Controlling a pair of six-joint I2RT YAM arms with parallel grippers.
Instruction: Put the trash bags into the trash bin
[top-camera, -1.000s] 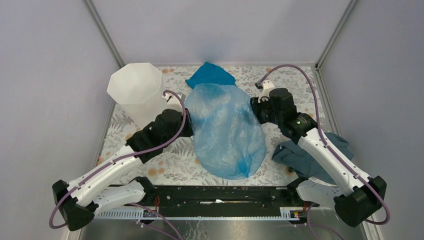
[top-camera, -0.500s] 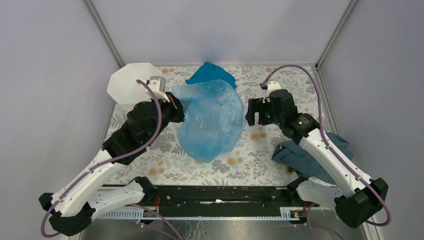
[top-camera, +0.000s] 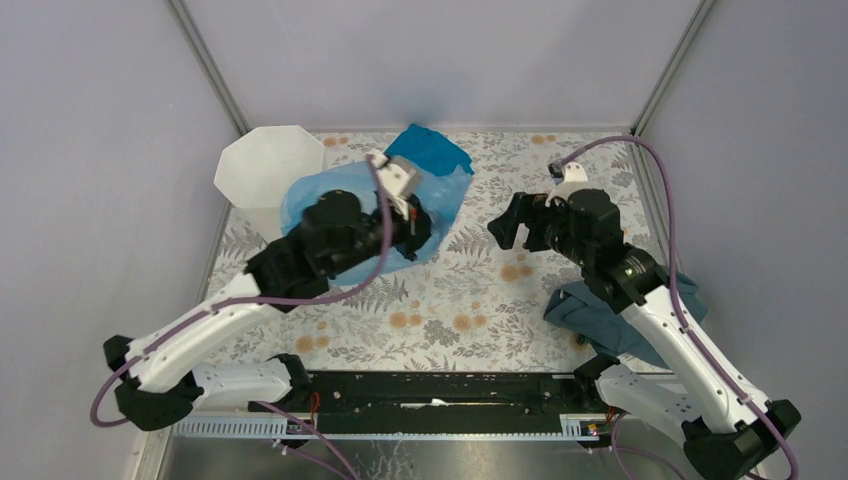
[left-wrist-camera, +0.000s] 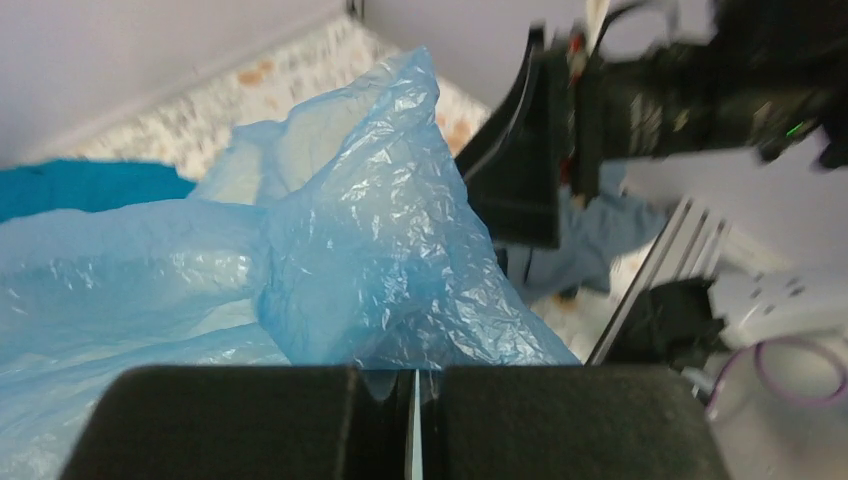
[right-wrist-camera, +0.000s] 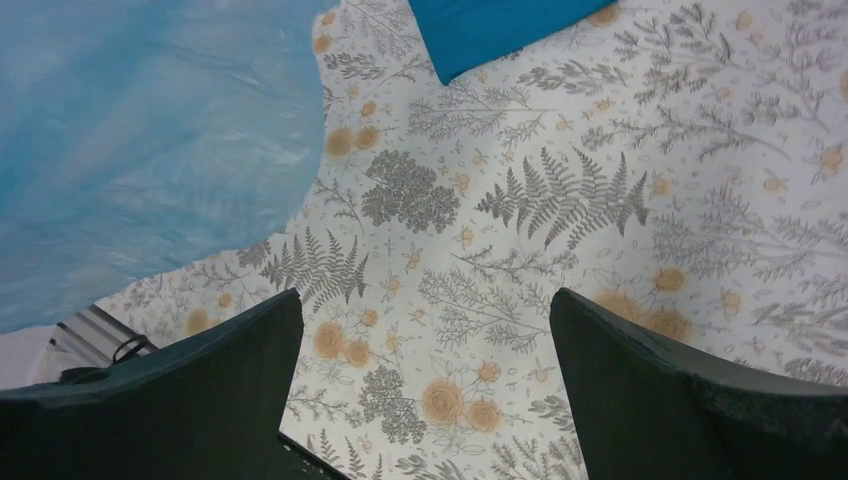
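Beside trash bin (top-camera: 262, 165), L gripper (left-wrist-camera: 413, 400) pinches trash bag (left-wrist-camera: 370, 230); R gripper (right-wrist-camera: 425, 308) spread wide, empty.

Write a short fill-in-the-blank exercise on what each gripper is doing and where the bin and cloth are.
1. The left gripper is ____ on the blue bag.
2. The right gripper is ____ and holds nothing.
3. The white bin stands at the far ____ corner of the table.
4. The grey cloth lies partly beneath the ____ arm.
Missing words: shut; open; left; right.
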